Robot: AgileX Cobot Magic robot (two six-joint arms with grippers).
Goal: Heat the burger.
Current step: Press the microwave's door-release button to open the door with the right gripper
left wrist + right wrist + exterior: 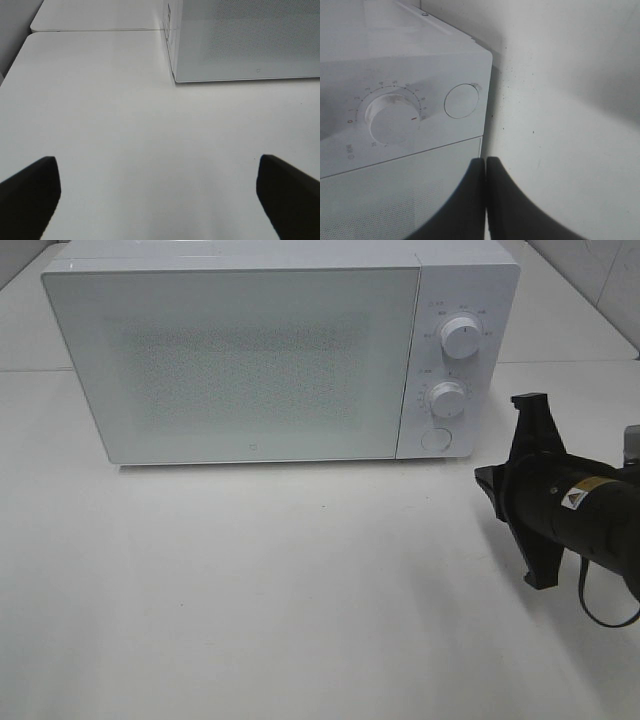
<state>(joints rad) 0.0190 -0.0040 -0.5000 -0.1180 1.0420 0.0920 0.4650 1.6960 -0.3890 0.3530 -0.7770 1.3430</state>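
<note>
The burger is out of view in all three views. A white microwave [250, 350] stands at the back of the table with its door shut, so nothing shows through the frosted front. My right gripper [487, 480] is shut and empty, hovering just right of the microwave's lower right corner. In the right wrist view its shut fingers [486, 200] point at the control panel near the lower dial [392, 117] and the round button [461, 101]. My left gripper [160, 200] is open and empty over bare table, in front of the microwave's left corner [175, 77]. It does not show in the high view.
The microwave panel carries an upper dial [461, 337], a lower dial [447, 399] and a round button [436, 439]. The white table [300, 590] stretches in front of it. A table seam [100, 31] runs behind on the left.
</note>
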